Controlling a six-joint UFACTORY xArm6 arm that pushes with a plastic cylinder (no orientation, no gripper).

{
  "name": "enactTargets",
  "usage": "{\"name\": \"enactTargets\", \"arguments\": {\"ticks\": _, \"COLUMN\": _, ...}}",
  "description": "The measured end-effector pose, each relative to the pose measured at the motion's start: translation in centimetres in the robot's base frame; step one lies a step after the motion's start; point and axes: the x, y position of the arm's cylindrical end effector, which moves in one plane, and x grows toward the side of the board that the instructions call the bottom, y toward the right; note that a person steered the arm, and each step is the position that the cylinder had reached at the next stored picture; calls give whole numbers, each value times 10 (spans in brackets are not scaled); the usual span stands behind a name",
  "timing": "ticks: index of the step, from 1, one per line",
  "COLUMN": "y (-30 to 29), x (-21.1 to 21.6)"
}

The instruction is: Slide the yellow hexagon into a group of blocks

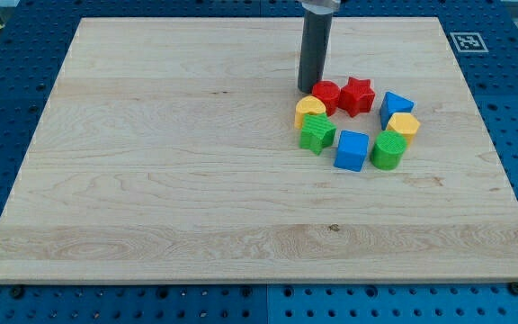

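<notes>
Several blocks form a loose ring right of the board's centre. The yellow hexagon (404,124) sits on the ring's right side, between a blue block (395,107) above it and a green cylinder (388,150) below it. A red round block (325,94) and a red star (356,95) form the top. A rounded yellow block (309,111) and a green block (317,133) form the left side, with a blue cube (352,150) at the bottom. My tip (309,90) rests just left of the red round block, above the rounded yellow block and far from the hexagon.
The wooden board (151,180) lies on a blue perforated table. A printed marker (468,41) sits at the board's top right corner. The rod's shaft rises out of the view's top.
</notes>
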Motion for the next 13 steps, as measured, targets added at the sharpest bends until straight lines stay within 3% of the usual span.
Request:
{"name": "enactTargets", "arguments": {"ticks": 2, "y": 0, "x": -14}}
{"name": "enactTargets", "arguments": {"ticks": 3, "y": 9, "x": -61}}
{"name": "enactTargets", "arguments": {"ticks": 4, "y": 104, "x": -72}}
{"name": "enactTargets", "arguments": {"ticks": 5, "y": 190, "x": -33}}
{"name": "enactTargets", "arguments": {"ticks": 7, "y": 244, "x": 107}}
{"name": "enactTargets", "arguments": {"ticks": 8, "y": 208, "x": 130}}
{"name": "enactTargets", "arguments": {"ticks": 13, "y": 141, "x": 76}}
